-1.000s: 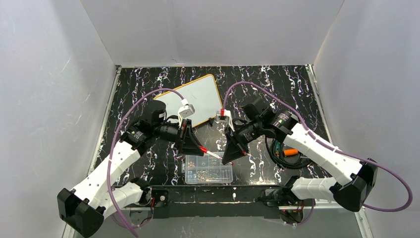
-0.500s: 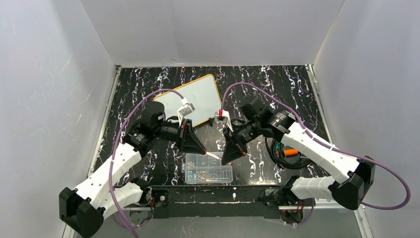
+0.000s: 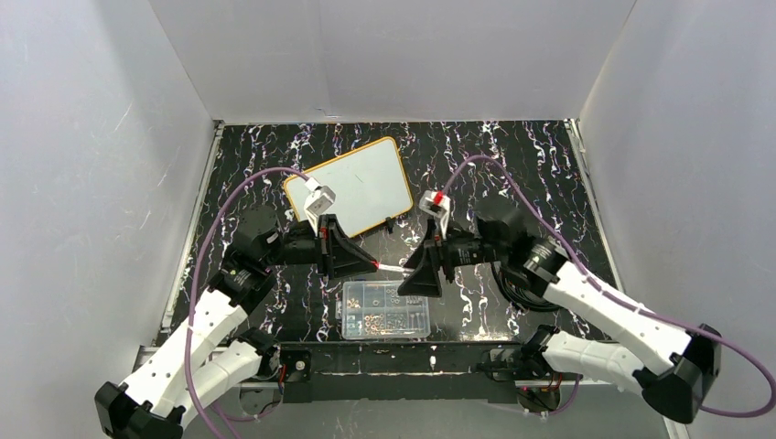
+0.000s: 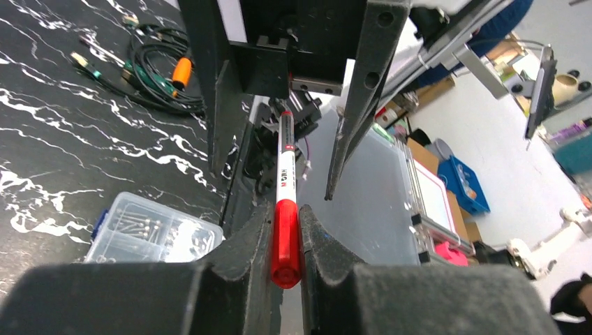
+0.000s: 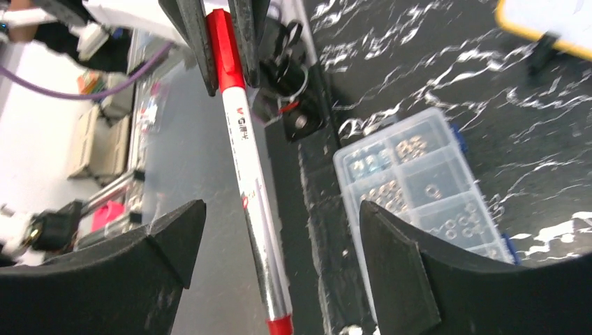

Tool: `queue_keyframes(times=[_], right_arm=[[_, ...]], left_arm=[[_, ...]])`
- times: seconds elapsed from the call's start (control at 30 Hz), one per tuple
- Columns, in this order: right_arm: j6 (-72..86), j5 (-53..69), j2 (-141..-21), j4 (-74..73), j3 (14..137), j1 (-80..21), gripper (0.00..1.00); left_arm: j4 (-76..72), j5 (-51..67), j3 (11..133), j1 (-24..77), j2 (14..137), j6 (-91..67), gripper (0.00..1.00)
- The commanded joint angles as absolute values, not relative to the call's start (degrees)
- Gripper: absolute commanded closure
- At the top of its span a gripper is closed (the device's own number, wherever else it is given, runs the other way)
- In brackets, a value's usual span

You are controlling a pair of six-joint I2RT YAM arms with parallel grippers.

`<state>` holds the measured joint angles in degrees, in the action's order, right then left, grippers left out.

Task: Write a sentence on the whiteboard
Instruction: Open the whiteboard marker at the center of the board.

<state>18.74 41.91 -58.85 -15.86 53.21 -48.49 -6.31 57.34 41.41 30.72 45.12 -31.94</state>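
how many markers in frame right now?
1. The red marker is clamped in the left gripper, its far end between the fingers of the open right gripper. Others may be hidden.

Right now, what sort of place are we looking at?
Probably a lab's robot test booth: white panels wall in a black marbled table, and the left wrist view shows a blue bin beyond.

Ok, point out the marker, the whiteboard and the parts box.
marker [image 5: 244,167]: right wrist view, on its white barrel.
whiteboard [image 3: 352,187]: top view, on its white face.
parts box [image 3: 384,311]: top view, on its clear lid.
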Motion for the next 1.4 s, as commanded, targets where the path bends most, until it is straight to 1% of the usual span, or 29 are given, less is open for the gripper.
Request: queue_keyframes(times=[0.0,0.1,0.17,0.23,0.33,0.47,0.63,0.67,0.73,0.9,1.03,1.13,1.37], right_arm=[[34.18,30.69,-50.30,14.94,44.25,-48.42,0.10],[39.63,25.61,-45.91,27.92,38.62,-48.43,0.09],[42.51,23.54,-44.97,32.08,36.28,-48.43,0.10],[43.85,23.57,-45.01,34.45,35.14,-48.43,0.13],[45.78,25.03,-45.92,37.35,34.55,-48.43,0.21],[48.19,29.05,-48.13,41.41,34.92,-48.42,0.29],[51.07,31.27,-50.03,45.49,34.22,-48.43,0.47],[51.15,31.55,-50.38,45.53,34.24,-48.43,0.53],[51.21,31.72,-50.45,45.37,34.19,-48.43,0.61],[49.83,31.99,-50.52,41.48,34.52,-48.43,0.69],[49.24,33.17,-50.55,39.93,34.63,-48.43,0.69],[48.93,34.89,-51.09,38.26,35.52,-48.45,0.65],[47.82,35.99,-51.42,34.95,36.57,-48.43,0.66]], left_arm=[[-12.37,51.53,40.54,30.41,43.44,-35.07,1.00],[-16.42,51.28,39.74,30.41,43.83,-37.20,1.00],[-18.73,51.31,39.71,30.41,43.99,-38.26,1.00],[-19.68,51.56,40.17,30.41,44.30,-38.89,1.00],[-20.59,51.61,40.52,30.41,44.73,-39.74,1.00],[-21.88,51.30,40.17,30.41,44.56,-40.91,1.00],[-22.30,50.80,40.33,30.41,44.30,-41.28,1.00],[-22.31,50.92,40.42,30.41,44.37,-41.30,1.00],[-22.27,51.20,40.59,30.41,44.55,-41.35,1.00],[-22.27,51.67,41.19,30.32,45.16,-41.36,1.00],[-22.31,52.21,41.86,30.29,45.83,-41.04,1.00],[-22.31,53.31,42.41,30.00,46.59,-40.97,1.00],[-22.25,54.25,43.00,29.58,47.22,-40.86,1.00]])
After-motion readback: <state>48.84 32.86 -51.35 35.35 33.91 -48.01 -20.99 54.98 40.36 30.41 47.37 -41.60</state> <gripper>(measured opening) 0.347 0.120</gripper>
